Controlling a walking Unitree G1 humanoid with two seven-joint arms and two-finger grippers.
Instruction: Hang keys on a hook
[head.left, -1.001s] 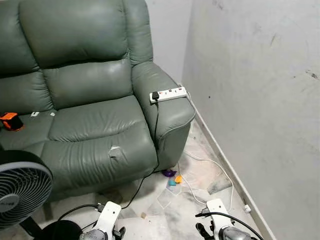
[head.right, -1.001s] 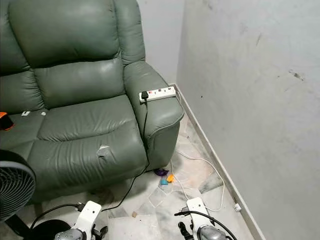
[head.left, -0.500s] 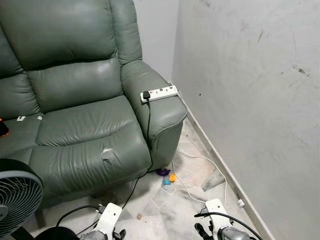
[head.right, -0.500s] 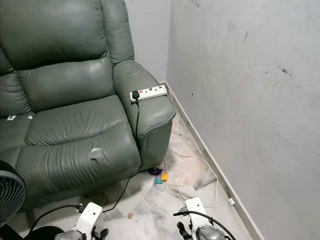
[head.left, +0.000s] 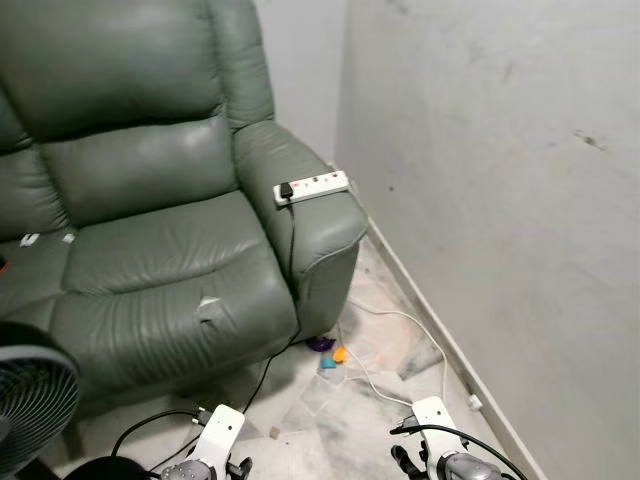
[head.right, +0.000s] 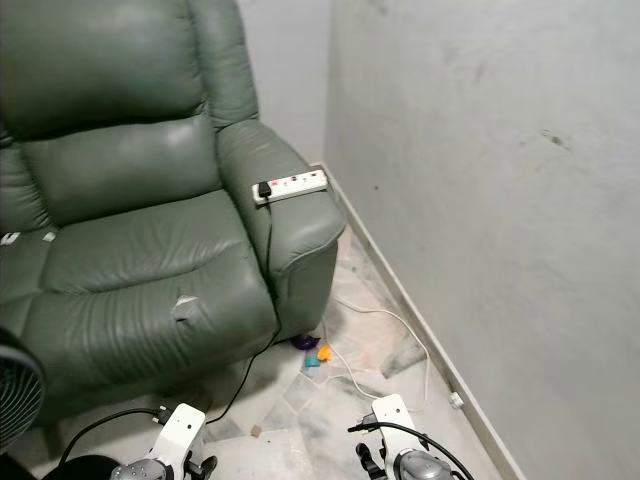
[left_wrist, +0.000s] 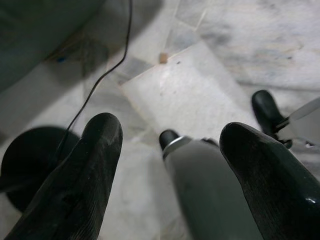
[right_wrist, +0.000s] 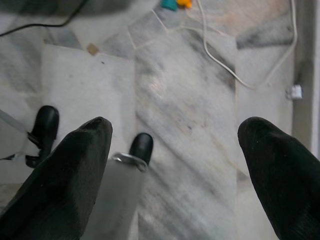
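Sofa: a green leather sofa (head.left: 170, 230) fills the left of the room, its right armrest close to the grey wall (head.left: 500, 180).
Power strip: a white power strip (head.left: 313, 187) lies on top of that armrest, with a black cord running from its plug down the sofa's side to the floor.
Floor: marble floor (head.left: 330, 420); a white cable (head.left: 400, 350) loops along the foot of the wall, and small purple, orange and teal bits (head.left: 330, 352) lie by the sofa's corner.
Fan: a dark fan (head.left: 35, 400) stands at the lower left, in front of the sofa.
Left end effector: the left end effector (left_wrist: 170, 165) hangs low over the floor, fingers spread apart, gripping nothing.
Right end effector: the right end effector (right_wrist: 175, 155) hangs likewise, fingers wide apart and empty.
Keys and hook: I cannot make out either anywhere here.
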